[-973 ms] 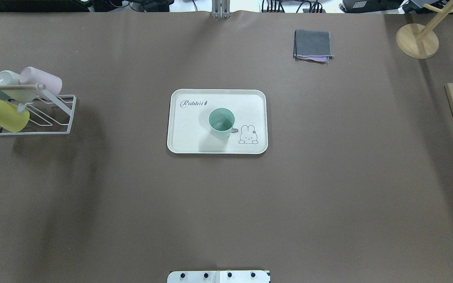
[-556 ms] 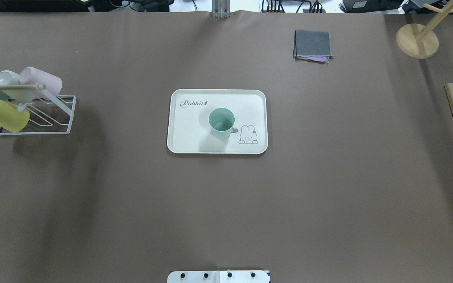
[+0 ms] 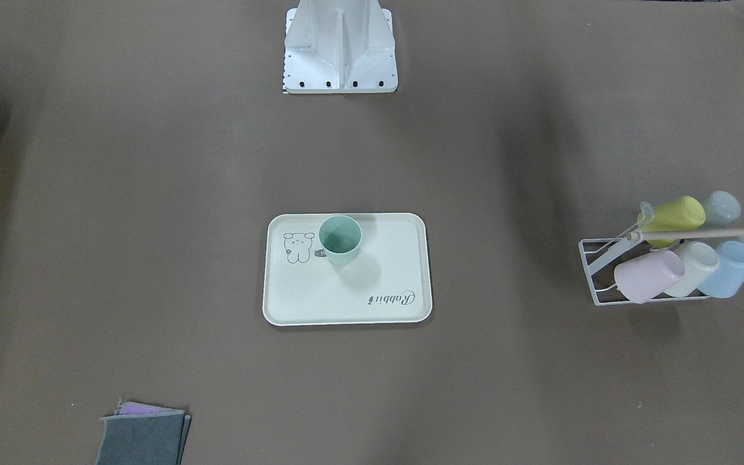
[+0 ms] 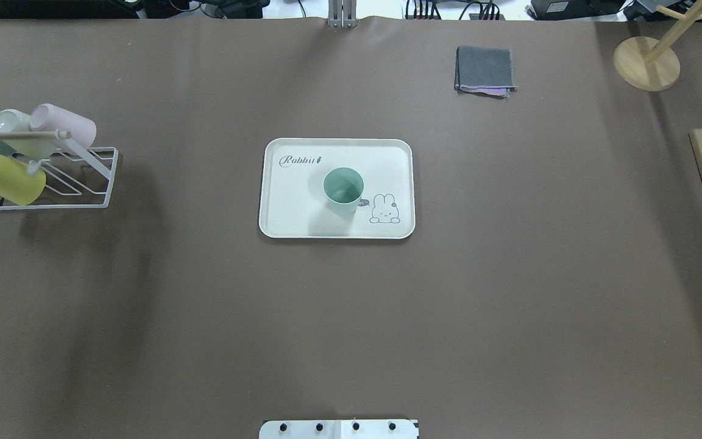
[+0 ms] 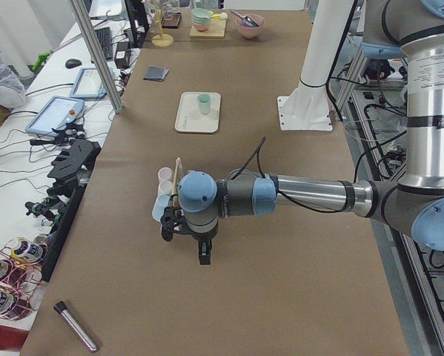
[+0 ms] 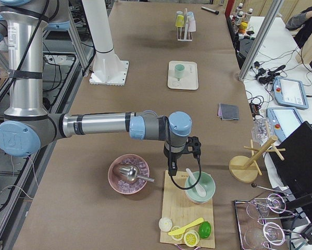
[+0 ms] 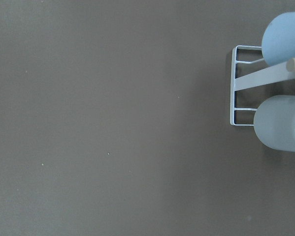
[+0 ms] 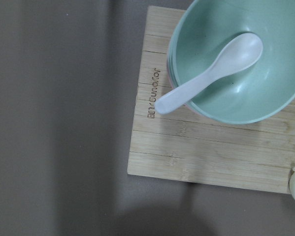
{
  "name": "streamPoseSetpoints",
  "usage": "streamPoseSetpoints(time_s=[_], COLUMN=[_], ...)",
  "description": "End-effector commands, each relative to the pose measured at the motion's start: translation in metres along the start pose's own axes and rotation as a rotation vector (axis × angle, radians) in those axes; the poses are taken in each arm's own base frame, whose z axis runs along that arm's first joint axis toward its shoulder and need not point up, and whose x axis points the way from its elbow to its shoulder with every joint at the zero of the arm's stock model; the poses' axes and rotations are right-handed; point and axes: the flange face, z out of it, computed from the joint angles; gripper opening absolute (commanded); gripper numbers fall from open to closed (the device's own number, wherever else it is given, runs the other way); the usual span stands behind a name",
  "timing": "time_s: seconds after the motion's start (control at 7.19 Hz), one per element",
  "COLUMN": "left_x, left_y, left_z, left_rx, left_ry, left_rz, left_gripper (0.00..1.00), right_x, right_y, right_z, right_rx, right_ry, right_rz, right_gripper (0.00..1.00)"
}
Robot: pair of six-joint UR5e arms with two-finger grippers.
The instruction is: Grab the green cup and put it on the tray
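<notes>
On your tray [image 4: 290, 201], upright, the green cup [image 4: 343, 190]; left gripper [image 5: 184, 248] and right gripper [image 6: 184, 159] far off, jaw state unclear.

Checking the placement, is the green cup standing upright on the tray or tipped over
Upright. The cup stands on the tray with its open mouth up; both top views look down into its empty inside.

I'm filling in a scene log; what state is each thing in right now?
green cup: upright, mouth up, empty, standing on the tray.
tray: lying flat, holding only the green cup.
racked cups: upside down.
grey cloth: folded.
mint bowl: upright, white spoon resting inside.
left gripper: near the racked cups; open or shut unclear.
right gripper: above the mint bowl; open or shut unclear.
</notes>
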Motion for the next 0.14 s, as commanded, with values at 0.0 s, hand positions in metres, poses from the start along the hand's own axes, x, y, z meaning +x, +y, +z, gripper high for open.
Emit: streamPoseSetpoints(time_s=[0.0], left_x=[-0.0004], left_y=[0.0001], left_z=[0.0004], left_rx=[-0.001], left_ry=[0.0], left_rz=[-0.001], left_gripper=[0.99], right_x=[0.0001], right_y=[0.0], right_z=[0.0001], right_rx=[0.0], right_ry=[0.0], right_rz=[0.0], right_gripper=[1.0])
